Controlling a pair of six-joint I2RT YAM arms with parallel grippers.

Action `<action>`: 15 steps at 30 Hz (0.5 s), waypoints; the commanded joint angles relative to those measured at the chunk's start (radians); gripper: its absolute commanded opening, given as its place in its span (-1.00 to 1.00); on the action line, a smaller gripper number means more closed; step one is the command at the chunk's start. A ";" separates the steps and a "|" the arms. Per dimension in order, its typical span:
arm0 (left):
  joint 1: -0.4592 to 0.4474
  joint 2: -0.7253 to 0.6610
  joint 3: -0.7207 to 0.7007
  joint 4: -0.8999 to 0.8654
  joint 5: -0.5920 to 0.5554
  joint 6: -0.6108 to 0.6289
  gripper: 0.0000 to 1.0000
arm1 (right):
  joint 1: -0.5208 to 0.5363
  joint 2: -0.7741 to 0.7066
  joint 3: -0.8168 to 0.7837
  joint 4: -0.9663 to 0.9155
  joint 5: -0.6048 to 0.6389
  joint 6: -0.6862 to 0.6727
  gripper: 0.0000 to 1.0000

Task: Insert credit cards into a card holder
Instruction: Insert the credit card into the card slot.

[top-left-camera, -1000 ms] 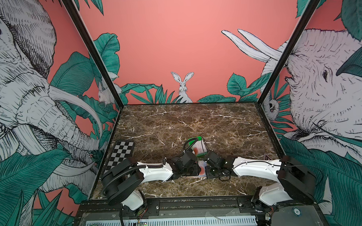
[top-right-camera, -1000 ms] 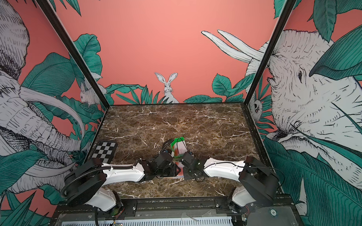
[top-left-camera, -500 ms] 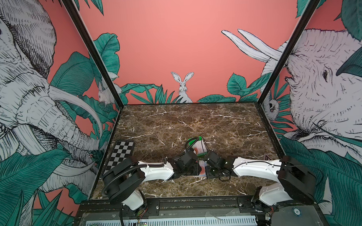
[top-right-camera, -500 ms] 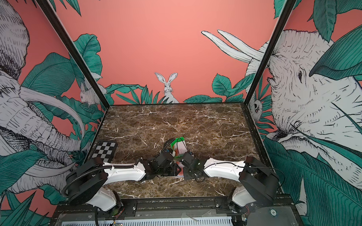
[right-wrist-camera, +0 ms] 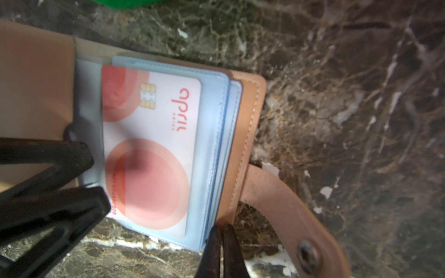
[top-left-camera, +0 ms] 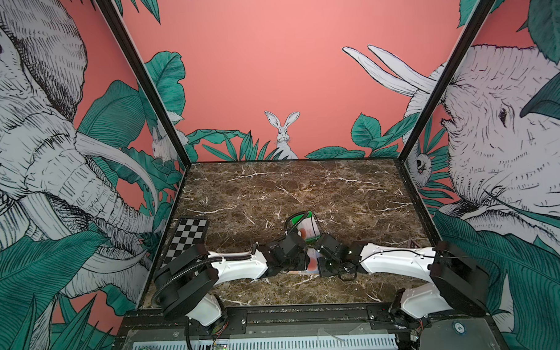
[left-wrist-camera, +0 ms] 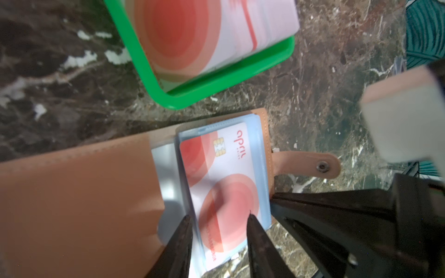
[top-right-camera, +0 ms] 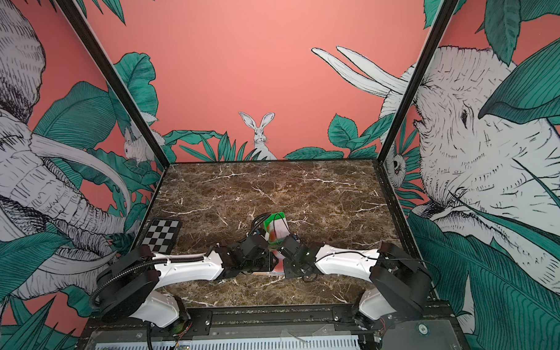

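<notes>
The tan card holder [left-wrist-camera: 79,192] lies open on the marble, its snap strap [left-wrist-camera: 322,166] stretched out to the side. A white credit card [left-wrist-camera: 224,183] with red circles lies on its blue sleeves [right-wrist-camera: 216,134]. My left gripper [left-wrist-camera: 219,217] is open, and its dark fingertips [right-wrist-camera: 96,202] sit at the card's long edge without clamping it. My right gripper [right-wrist-camera: 222,228] is shut, with its tips against the holder's tan cover edge [right-wrist-camera: 248,134] beside the strap. In both top views the two grippers meet over the card [top-left-camera: 312,263] [top-right-camera: 277,266].
A green tray [left-wrist-camera: 168,79] [top-left-camera: 301,217] with more white-and-red cards [left-wrist-camera: 192,31] stands just behind the holder. A checkerboard plate [top-left-camera: 188,240] lies at the left edge. A blurred pale block [left-wrist-camera: 404,115] sits near the right gripper's body.
</notes>
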 commanded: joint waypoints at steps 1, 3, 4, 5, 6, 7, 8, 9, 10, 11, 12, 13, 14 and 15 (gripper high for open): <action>-0.006 0.009 0.030 -0.005 -0.021 0.014 -0.21 | 0.004 0.060 -0.039 0.020 0.020 -0.004 -0.88; -0.006 0.014 0.032 0.002 -0.023 0.014 -0.21 | 0.005 0.056 -0.044 0.019 0.022 -0.004 -0.88; -0.006 0.019 0.035 0.003 -0.023 0.017 -0.21 | 0.006 0.054 -0.043 0.019 0.023 -0.003 -0.87; -0.006 0.023 0.040 -0.002 -0.024 0.019 -0.21 | 0.003 0.056 -0.043 0.018 0.023 -0.004 -0.87; -0.006 0.026 0.044 -0.011 -0.025 0.018 -0.21 | 0.004 0.056 -0.044 0.019 0.023 -0.003 -0.87; -0.006 0.027 0.047 -0.019 -0.027 0.018 -0.21 | 0.006 0.055 -0.043 0.019 0.023 -0.004 -0.88; -0.006 0.027 0.049 -0.027 -0.030 0.014 -0.21 | 0.006 0.055 -0.043 0.017 0.024 -0.003 -0.88; -0.006 0.027 0.049 -0.031 -0.034 0.013 -0.21 | 0.003 0.054 -0.043 0.017 0.025 -0.004 -0.88; -0.006 0.026 0.048 -0.038 -0.040 0.012 -0.21 | 0.004 0.054 -0.042 0.017 0.026 -0.004 -0.87; -0.006 0.026 0.046 -0.041 -0.042 0.009 -0.21 | 0.005 0.054 -0.042 0.016 0.025 -0.004 -0.87; -0.006 0.026 0.045 -0.043 -0.046 0.007 -0.21 | 0.003 0.056 -0.042 0.016 0.025 -0.003 -0.88; -0.006 0.026 0.047 -0.049 -0.051 0.004 -0.21 | 0.004 0.057 -0.041 0.017 0.023 -0.004 -0.88; -0.006 0.027 0.048 -0.053 -0.053 0.004 -0.21 | 0.004 0.057 -0.041 0.018 0.025 -0.003 -0.87; -0.006 0.029 0.049 -0.053 -0.051 0.003 -0.21 | 0.004 0.059 -0.042 0.019 0.026 -0.004 -0.87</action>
